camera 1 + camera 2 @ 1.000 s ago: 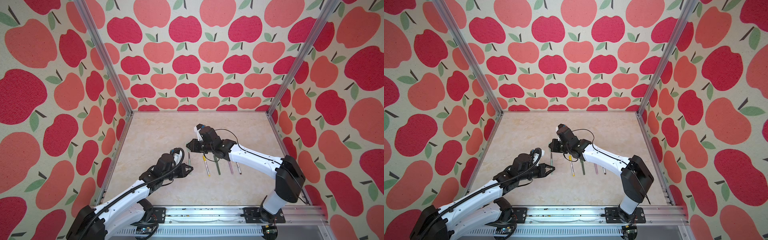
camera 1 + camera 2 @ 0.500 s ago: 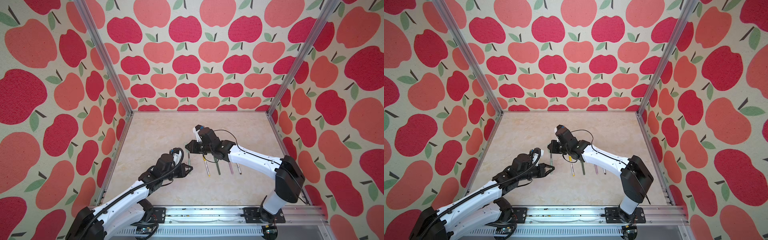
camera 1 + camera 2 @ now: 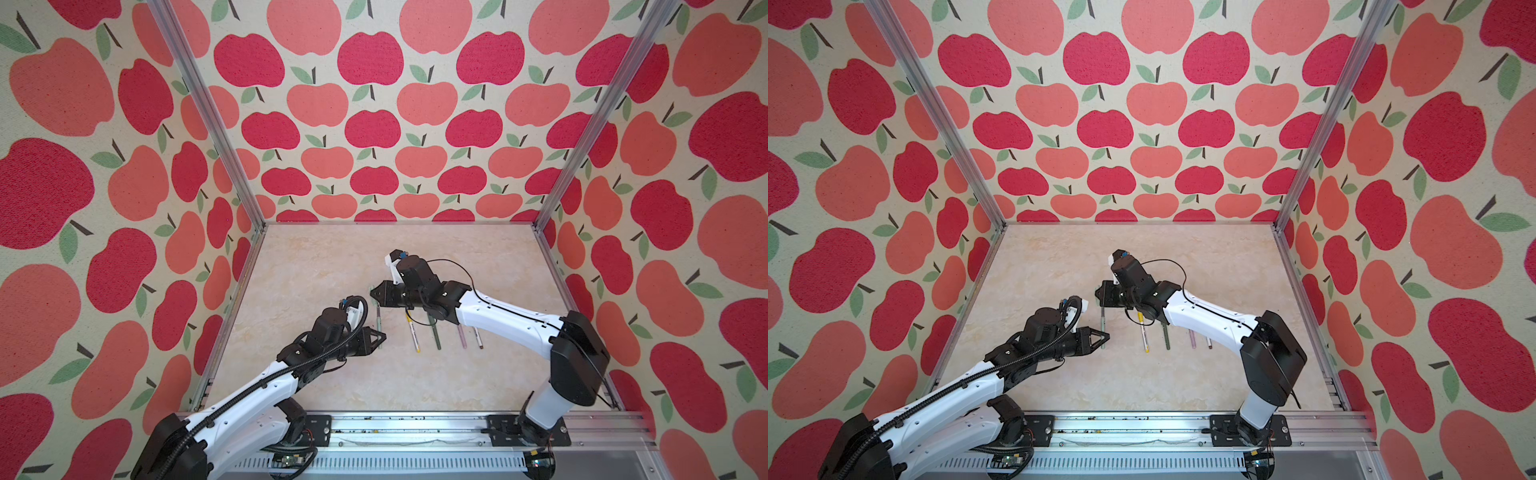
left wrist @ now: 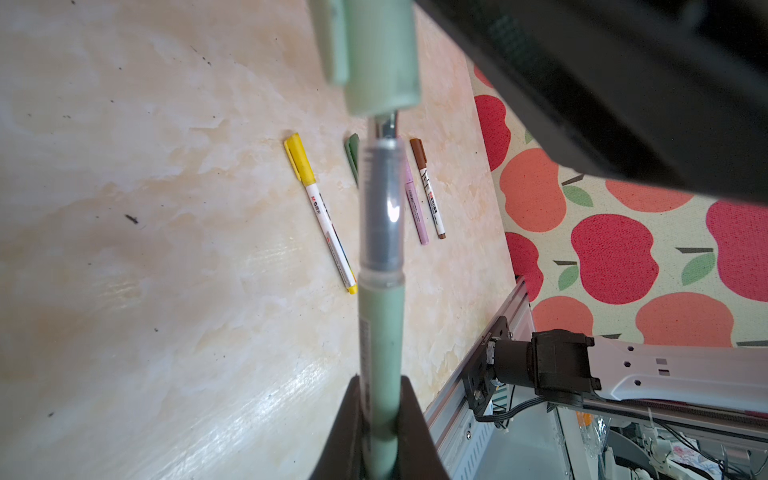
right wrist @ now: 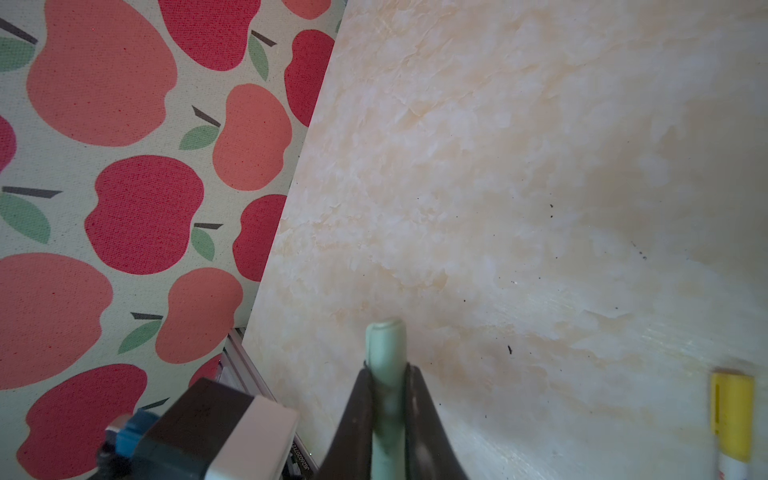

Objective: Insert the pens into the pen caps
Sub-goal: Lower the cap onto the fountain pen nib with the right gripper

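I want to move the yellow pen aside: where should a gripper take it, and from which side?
I'd grip the yellow pen at its white mid-barrel, from straight above, jaws across its width: it lies flat on the table, slim, apart from the dark green pen.

The left wrist view crops the pale green cap (image 4: 380, 54); there the blurred pale green pen (image 4: 380, 332) covers most of the dark green pen (image 4: 353, 160). In a top view the right arm (image 3: 498, 316) hides the 12 o'clock ends of the four lying pens (image 3: 462, 340). In the right wrist view the yellow pen (image 5: 733, 411) is blurred and cropped.
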